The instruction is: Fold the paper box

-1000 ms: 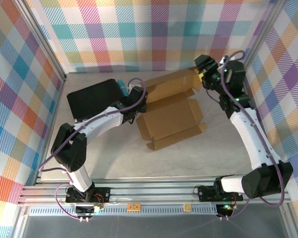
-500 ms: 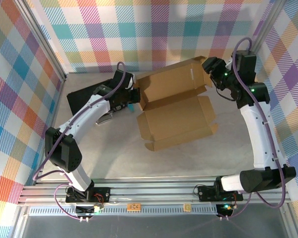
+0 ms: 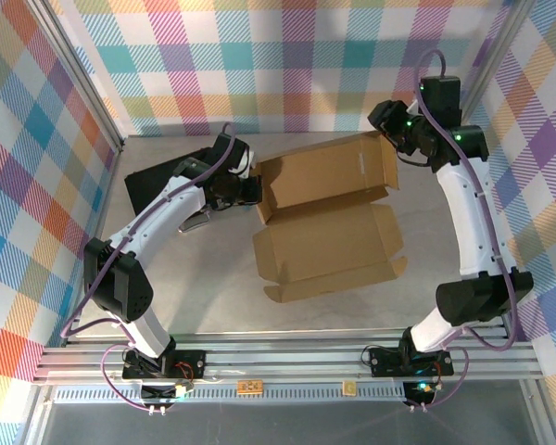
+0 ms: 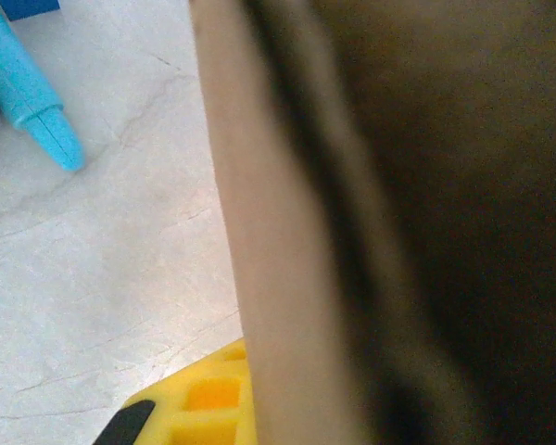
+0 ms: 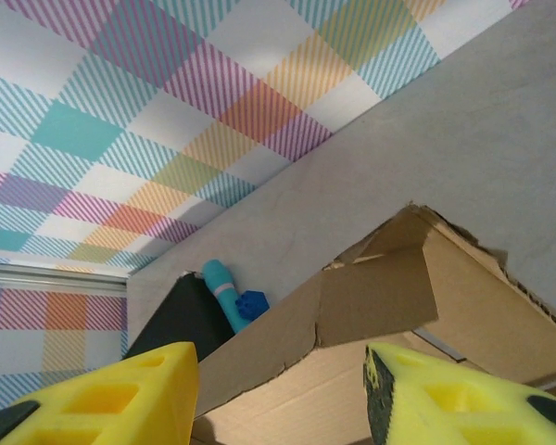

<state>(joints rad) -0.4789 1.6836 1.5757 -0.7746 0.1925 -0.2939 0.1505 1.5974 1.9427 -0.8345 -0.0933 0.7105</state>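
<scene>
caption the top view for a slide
The left gripper and right gripper flank the raised back panel of the paper box

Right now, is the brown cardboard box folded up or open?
Open: the brown cardboard box lies spread, near panel flat on the grey table, far panel tilted up.

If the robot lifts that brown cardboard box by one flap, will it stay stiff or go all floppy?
The box would probably bend at its creases, since its back panel already tilts up along one. It looks thin and open, so it is likely light and easy to slide.
</scene>
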